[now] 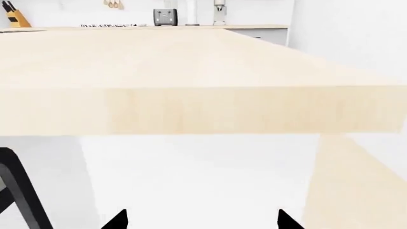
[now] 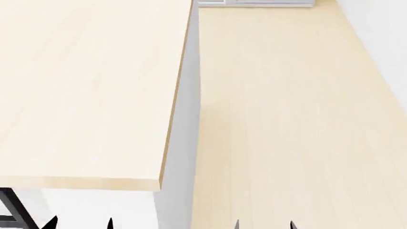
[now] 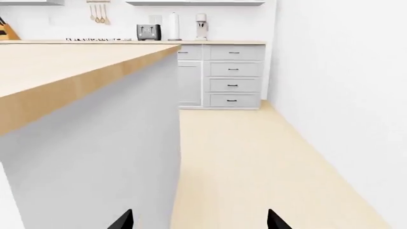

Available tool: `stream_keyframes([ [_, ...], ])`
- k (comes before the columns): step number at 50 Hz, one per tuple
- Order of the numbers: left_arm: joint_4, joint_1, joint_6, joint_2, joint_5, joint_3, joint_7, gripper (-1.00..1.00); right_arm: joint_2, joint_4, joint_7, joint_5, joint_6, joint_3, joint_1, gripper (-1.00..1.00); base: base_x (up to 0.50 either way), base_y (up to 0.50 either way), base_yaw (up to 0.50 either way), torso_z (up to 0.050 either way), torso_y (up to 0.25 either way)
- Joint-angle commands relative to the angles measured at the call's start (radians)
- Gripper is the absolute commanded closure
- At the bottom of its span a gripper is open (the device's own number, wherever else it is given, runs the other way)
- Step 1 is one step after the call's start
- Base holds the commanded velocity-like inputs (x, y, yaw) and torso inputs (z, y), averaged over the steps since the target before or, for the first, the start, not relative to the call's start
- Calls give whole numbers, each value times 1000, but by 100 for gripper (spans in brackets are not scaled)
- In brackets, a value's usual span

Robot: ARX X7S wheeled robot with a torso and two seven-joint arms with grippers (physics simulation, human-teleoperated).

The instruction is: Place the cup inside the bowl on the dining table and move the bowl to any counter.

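The cup and the bowl are out of view in every frame. My left gripper [image 1: 202, 222] is open and empty, low in front of the thick front edge of a pale wood top [image 1: 190, 109]. It shows in the head view [image 2: 80, 224] below that top's near corner. My right gripper [image 3: 199, 222] is open and empty over the floor beside the top's white side wall [image 3: 95, 157]; it also shows in the head view [image 2: 264, 225]. I cannot tell whether this top [image 2: 83, 95] is the dining table. A far counter [image 3: 210, 42] runs along the back wall.
The far counter carries a toaster [image 3: 148, 32], a paper roll [image 3: 172, 26] and a knife block [image 1: 16, 18], above grey drawers [image 3: 232, 76]. Pale wood floor [image 2: 286, 119] runs between the white block and a white wall [image 3: 343, 95]. A black leg [image 1: 16, 191] stands under the top.
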Motion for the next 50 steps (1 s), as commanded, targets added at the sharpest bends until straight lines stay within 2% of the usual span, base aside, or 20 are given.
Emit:
stream_keyframes([
  [1,-7,-4,-1,-22,-22,21,-17,-100,17,3,23,14,7,-22,1,-100,-410,0,0,0,0],
  [8,-10,-11,-6,-25,-26,32,-29,-100,27,3,31,13,3,-38,2,-100,-389,85,0,0,0],
  [27,-11,-22,-10,-36,-44,59,-55,-100,46,-3,42,55,-8,-58,3,-100,-112,499,0,0,0],
  [41,-3,-11,-5,-59,-68,66,-61,-100,56,-2,56,70,-14,-72,7,-100,-240,500,0,0,0],
  [50,-8,-16,-6,-63,-74,76,-69,-100,66,3,69,64,-17,-84,15,-100,-14,500,0,0,0],
])
